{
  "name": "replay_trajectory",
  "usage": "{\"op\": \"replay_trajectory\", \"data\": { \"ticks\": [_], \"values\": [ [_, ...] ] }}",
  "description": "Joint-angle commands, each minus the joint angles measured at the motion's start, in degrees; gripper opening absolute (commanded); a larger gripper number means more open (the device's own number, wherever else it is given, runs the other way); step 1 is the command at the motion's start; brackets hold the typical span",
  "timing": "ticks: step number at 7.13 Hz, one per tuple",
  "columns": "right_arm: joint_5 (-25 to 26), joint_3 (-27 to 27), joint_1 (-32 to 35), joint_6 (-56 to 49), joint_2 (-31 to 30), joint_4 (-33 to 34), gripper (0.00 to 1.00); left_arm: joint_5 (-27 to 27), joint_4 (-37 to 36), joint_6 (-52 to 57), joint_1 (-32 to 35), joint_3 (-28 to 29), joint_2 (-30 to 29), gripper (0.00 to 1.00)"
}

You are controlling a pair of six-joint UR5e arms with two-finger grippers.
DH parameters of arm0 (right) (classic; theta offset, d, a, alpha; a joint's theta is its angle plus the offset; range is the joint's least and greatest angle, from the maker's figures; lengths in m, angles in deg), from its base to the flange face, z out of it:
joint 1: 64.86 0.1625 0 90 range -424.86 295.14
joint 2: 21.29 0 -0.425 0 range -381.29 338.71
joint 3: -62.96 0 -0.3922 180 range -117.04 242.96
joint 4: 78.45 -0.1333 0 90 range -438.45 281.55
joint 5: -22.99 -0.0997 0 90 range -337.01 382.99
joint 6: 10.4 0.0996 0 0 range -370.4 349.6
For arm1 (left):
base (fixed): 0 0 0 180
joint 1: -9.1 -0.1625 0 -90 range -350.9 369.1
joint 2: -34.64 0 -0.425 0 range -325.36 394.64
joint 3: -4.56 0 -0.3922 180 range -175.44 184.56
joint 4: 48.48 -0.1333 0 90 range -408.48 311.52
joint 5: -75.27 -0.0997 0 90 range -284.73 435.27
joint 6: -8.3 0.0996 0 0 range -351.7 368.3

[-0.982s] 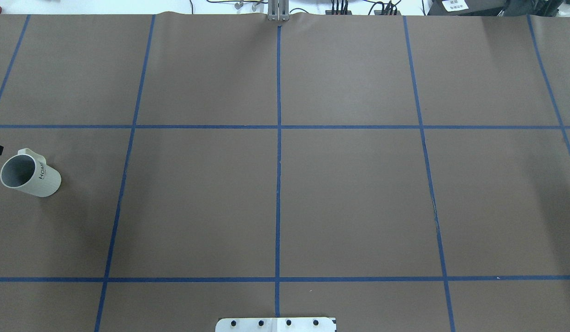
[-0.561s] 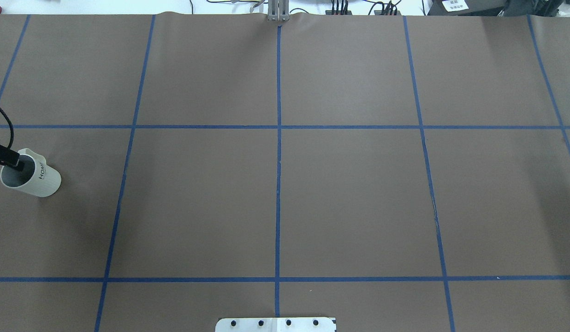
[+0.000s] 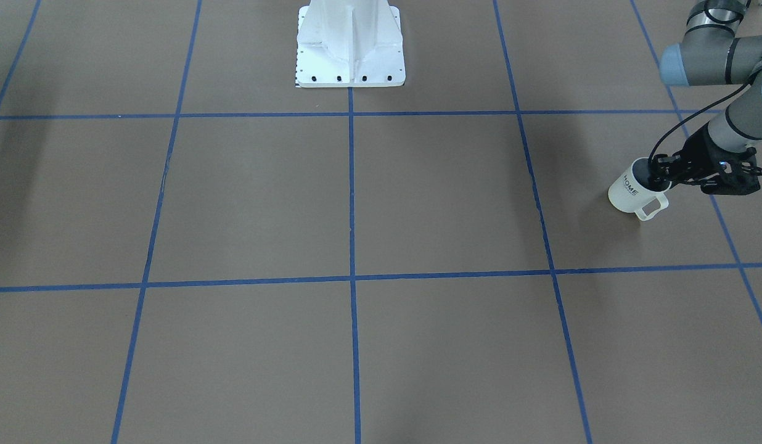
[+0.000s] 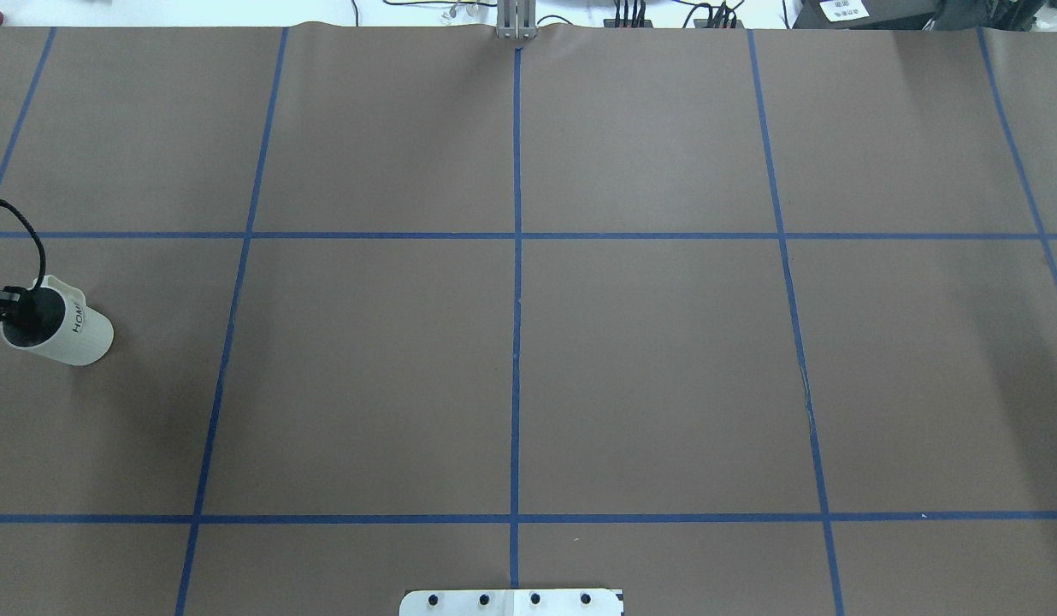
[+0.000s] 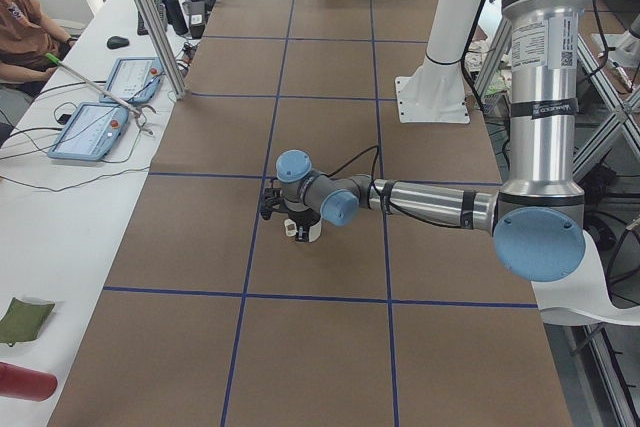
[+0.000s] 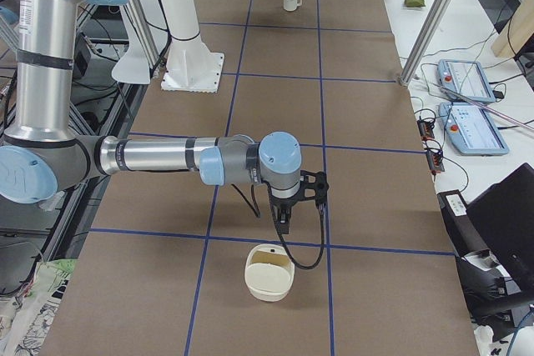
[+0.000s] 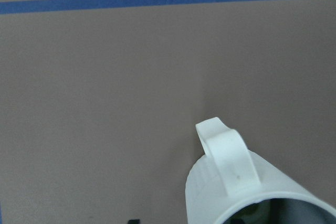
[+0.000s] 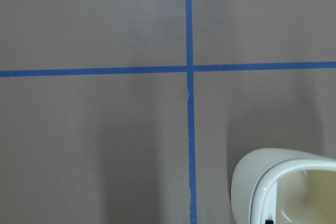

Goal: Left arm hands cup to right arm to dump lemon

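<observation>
The cup [image 4: 77, 335], an off-white mug with "HOME" on its side, stands upright at the table's far left. It also shows in the front view [image 3: 624, 190] and the left wrist view [image 7: 220, 192], its handle toward the table's far side. My left gripper [image 4: 24, 310] is open at the cup's mouth, and its dark fingers [image 3: 658, 174] reach over the rim. The lemon is hidden. My right gripper [image 6: 284, 221] hangs low over the table's right part, and it is open.
A cream bowl-like container [image 6: 269, 273] sits on the table just in front of the right gripper, and it also shows in the right wrist view [image 8: 283, 182]. Blue tape lines grid the brown table cover. The robot's white base [image 3: 350, 43] stands at mid-table.
My left gripper came in from the table's left edge and moved over the cup's mouth. The cup has not moved.
</observation>
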Motion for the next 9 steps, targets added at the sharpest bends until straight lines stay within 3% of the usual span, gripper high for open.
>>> {"op": "replay_trajectory", "data": {
  "ticks": [1,2,3,5,6,7,9],
  "values": [
    [-1.6,-2.3,-0.1,0.0,1.9,-0.1,1.00,2.9,-0.5,-1.7,0.0,-1.7,-0.5,0.00],
    [-2.9,-2.4,-0.1,0.1,1.9,-2.4,1.00,6.3,-1.8,-3.1,1.1,-1.8,-2.3,0.00],
    [-2.8,-2.6,-0.2,0.1,2.7,-3.4,1.00,8.2,-8.2,-3.2,4.5,-3.0,-6.6,0.00],
    [-3.1,-1.8,-2.1,0.2,6.9,-3.4,1.00,8.2,-29.0,-3.3,6.6,-5.7,-20.4,0.00],
    [-2.8,-1.8,-4.9,0.4,11.1,-3.3,1.00,8.3,-35.1,-4.8,6.6,-5.5,-25.7,0.00],
    [-2.0,-2.3,-8.6,2.8,15.3,-3.4,1.00,8.3,-35.9,-10.8,6.3,-4.8,-29.3,0.00],
    [5.8,-2.5,-15.7,5.3,23.8,-4.1,1.00,8.2,-35.2,-26.2,1.2,-1.1,-37.3,0.00]
  ]
}}
